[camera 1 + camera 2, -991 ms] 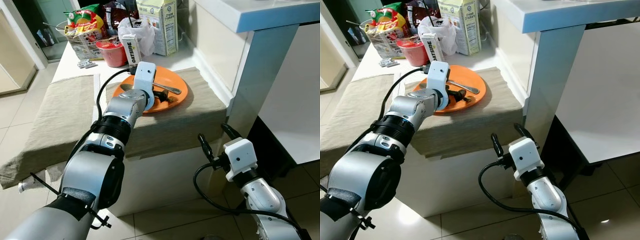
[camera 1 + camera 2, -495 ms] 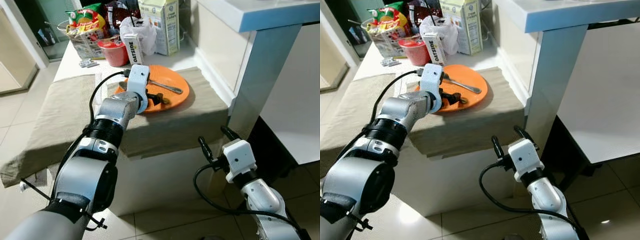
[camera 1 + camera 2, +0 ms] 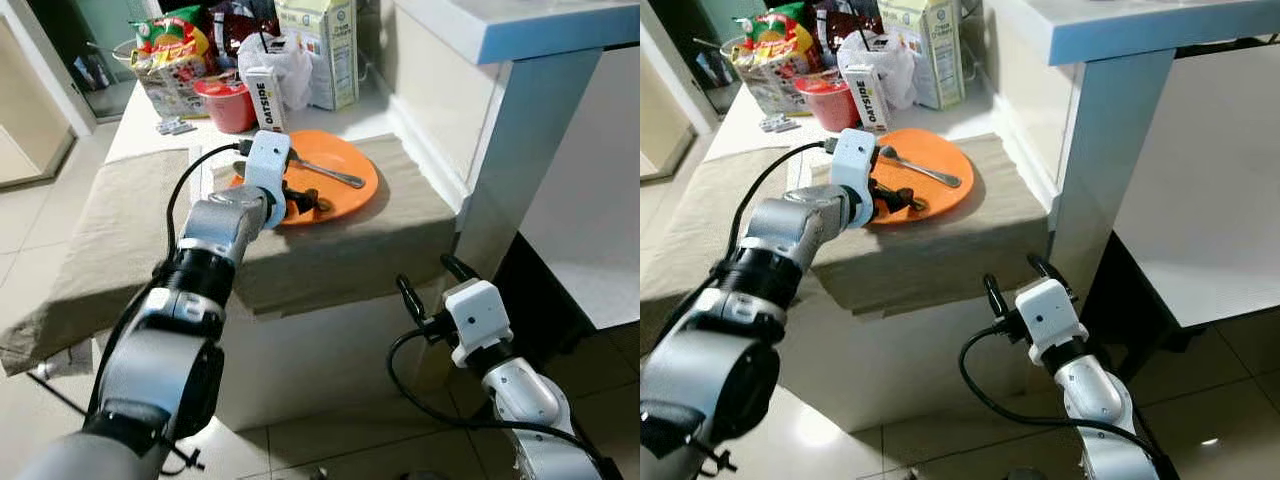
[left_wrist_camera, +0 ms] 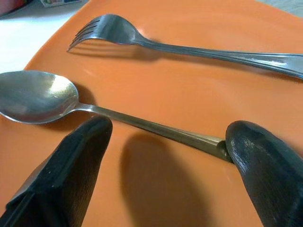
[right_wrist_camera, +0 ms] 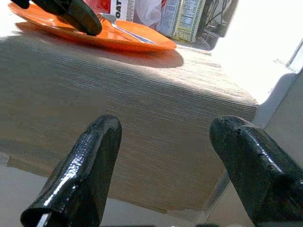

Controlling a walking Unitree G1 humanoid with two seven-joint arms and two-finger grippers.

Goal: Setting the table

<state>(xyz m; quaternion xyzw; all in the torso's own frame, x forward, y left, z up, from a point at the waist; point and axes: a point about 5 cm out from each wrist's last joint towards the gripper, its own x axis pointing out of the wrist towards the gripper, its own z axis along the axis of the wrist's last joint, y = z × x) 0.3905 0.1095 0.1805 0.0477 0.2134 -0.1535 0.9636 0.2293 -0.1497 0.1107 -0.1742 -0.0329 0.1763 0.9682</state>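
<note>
Plate (image 3: 345, 185) sat on the cloth (image 3: 110, 235) near the table's right edge, with fork (image 4: 189, 49) and spoon (image 4: 57, 97) on it. Left gripper (image 4: 163, 156) hung spread wide astride the spoon handle, gripping nothing. Right gripper (image 5: 175, 165) idled open below the table edge. Cutlery was not yet laid out; most setting remained.
</note>
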